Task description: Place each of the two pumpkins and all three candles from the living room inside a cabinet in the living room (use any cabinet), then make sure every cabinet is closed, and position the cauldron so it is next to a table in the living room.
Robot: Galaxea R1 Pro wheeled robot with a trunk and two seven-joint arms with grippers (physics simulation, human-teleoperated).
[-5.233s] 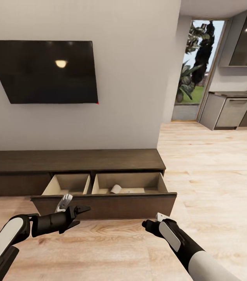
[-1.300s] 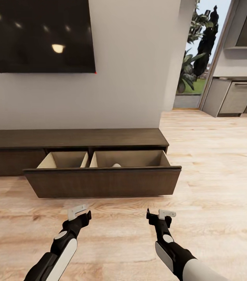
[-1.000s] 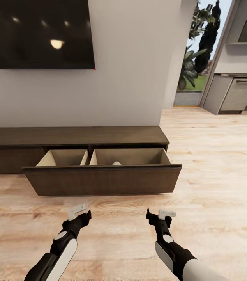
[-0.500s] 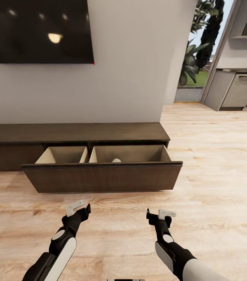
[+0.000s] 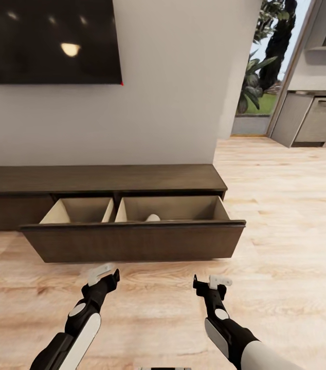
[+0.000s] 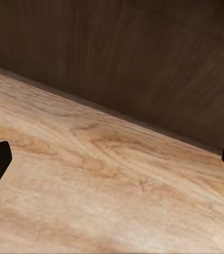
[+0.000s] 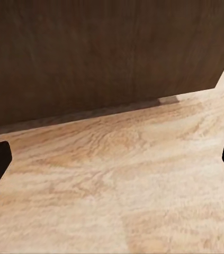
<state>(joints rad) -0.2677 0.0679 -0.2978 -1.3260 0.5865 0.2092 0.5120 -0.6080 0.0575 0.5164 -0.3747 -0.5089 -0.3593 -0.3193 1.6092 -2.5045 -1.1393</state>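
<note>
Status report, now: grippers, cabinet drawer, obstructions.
Left gripper and right gripper open, empty, low over the floor. Cabinet drawer pulled open, one candle inside. Nothing between grippers and drawer front.

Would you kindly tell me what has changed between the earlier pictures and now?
The left claw and right claw have drawn back from the open drawer and now point forward side by side, both open and empty. The camera has shifted too. The drawer stays pulled out, with a candle inside.
</note>
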